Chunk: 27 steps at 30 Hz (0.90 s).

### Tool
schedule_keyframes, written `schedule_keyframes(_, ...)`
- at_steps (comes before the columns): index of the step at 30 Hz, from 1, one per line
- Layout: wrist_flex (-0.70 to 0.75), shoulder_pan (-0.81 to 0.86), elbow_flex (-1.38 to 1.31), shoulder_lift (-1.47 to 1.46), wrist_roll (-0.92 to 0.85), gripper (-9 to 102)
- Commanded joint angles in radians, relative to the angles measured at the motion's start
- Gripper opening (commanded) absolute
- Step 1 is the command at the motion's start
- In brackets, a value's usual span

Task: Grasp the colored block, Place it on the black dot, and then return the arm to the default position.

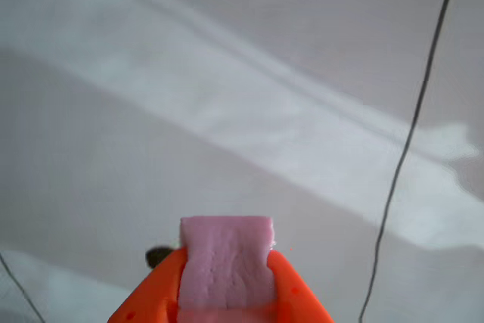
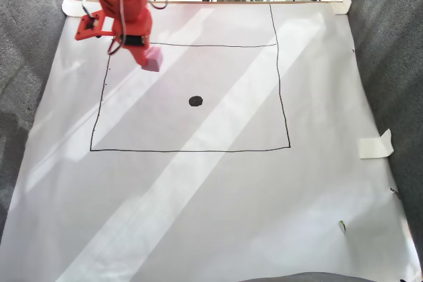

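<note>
Pink block gripped in the orange claw

The claw [image 1: 225, 281] clamps the colored block [image 1: 226, 261] between its 2 fingers [image 1: 291, 285]; in the fixed view the black dot [image 2: 195, 101] lies apart, lower right of the claw [image 2: 151, 61].

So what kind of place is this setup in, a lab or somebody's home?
Probably a home or hobby robot workspace, though I can't be sure. A white paper sheet with a hand-drawn black square and a black dot is taped down with masking tape. Grey carpet-like fabric borders it.

White paper sheet [image 2: 218, 216] bearing a drawn square outline [image 2: 192, 150], taped corners [image 2: 375, 144].
</note>
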Motion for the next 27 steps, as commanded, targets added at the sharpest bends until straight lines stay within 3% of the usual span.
schedule_keyframes(1,0.054,-0.071,-0.028,0.067,0.072,0)
schedule_keyframes(9,0.149,-0.184,-0.141,-0.005,0.229,0)
schedule_keyframes(27,0.153,-0.238,-0.399,-0.270,0.394,0)
